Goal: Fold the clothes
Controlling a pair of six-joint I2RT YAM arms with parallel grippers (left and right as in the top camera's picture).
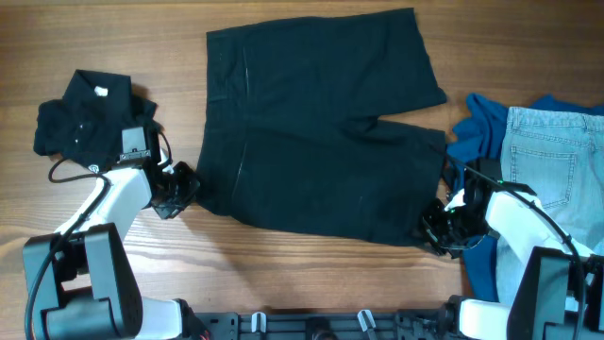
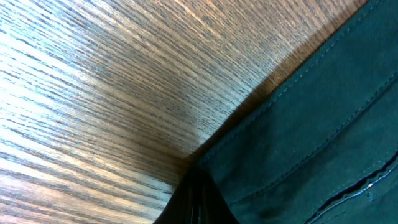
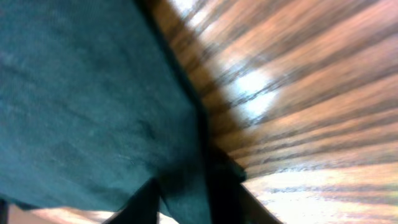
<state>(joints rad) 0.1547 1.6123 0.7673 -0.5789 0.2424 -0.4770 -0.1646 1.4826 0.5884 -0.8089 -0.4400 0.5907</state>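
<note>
The large black shorts lie spread flat in the middle of the wooden table. My left gripper sits at their near left corner. In the left wrist view it is shut, pinching the stitched corner of the shorts. My right gripper is at the near right corner of the leg hem. In the right wrist view it has the shorts' edge between its two dark fingers, which stand close in on the fabric.
A small black shirt lies crumpled at the left, just behind the left arm. A blue top and light-blue jeans lie at the right edge beside the right arm. Bare wood shows along the near edge.
</note>
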